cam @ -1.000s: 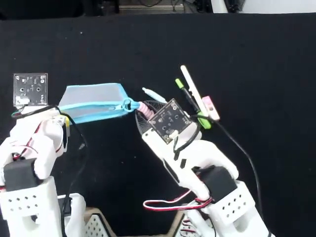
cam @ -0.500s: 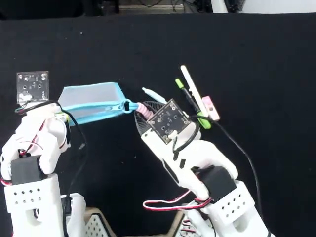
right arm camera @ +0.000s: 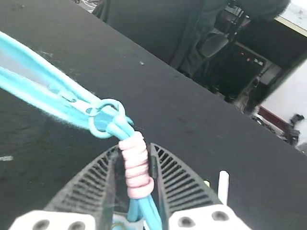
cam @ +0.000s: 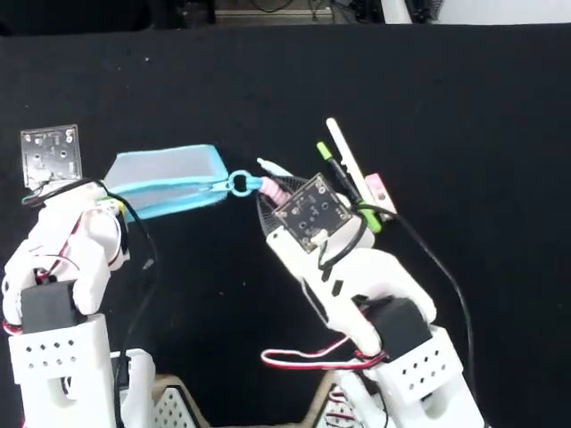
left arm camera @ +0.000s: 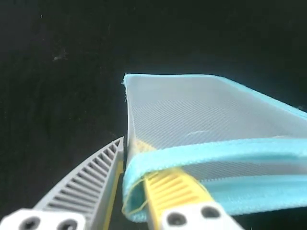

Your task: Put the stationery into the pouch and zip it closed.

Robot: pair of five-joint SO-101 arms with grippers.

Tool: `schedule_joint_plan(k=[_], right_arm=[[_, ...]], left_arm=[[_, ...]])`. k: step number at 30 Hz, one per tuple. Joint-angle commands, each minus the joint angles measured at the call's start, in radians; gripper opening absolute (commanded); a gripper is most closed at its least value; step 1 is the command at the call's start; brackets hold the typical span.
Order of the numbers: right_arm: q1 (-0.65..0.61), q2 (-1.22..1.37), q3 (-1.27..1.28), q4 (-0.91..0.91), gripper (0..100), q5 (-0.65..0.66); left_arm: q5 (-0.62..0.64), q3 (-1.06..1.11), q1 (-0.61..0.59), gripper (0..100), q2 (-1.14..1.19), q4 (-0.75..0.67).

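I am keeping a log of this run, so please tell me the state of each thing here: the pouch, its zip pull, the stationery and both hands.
pouch: stretched between the two hands
zip pull: at the pouch's end toward the right hand
white pen, green pen, blue pen, pink eraser: lying on the table, outside the pouch
left hand: shut on pouch
right hand: shut on zip pull
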Motion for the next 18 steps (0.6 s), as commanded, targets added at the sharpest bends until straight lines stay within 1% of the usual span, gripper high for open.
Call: schedule_joint_plan(k=[1, 4, 7, 10, 13, 15, 18], right_arm=[[0.058, -0.025, -0.068, 0.003, 1.1, 0.009], [0.063, -0.024, -0.07, 0.003, 1.1, 0.009], [0.061, -0.018, -0.071, 0.006, 1.1, 0.009], [0.058, 0.036, -0.125, 0.069, 1.1, 0.009], [0.057, 0.124, -0.239, 0.199, 1.5, 0.003], [0.032, 0.18, -0.329, 0.301, 2.8, 0.002], [-0.002, 0.245, -0.453, 0.451, 11.7, 0.002]], left_arm=[[0.015, 0.044, -0.016, 3, -0.006, -0.058], [0.021, 0.084, -0.015, 3, -0.011, -0.081], [0.091, 0.113, -0.021, 3, -0.011, -0.107], [0.13, 0.13, -0.013, 3, -0.011, -0.112], [0.133, 0.139, -0.013, 3, -0.011, -0.118], [0.133, 0.143, -0.012, 3, -0.011, -0.118], [0.129, 0.151, -0.012, 3, -0.011, -0.118]])
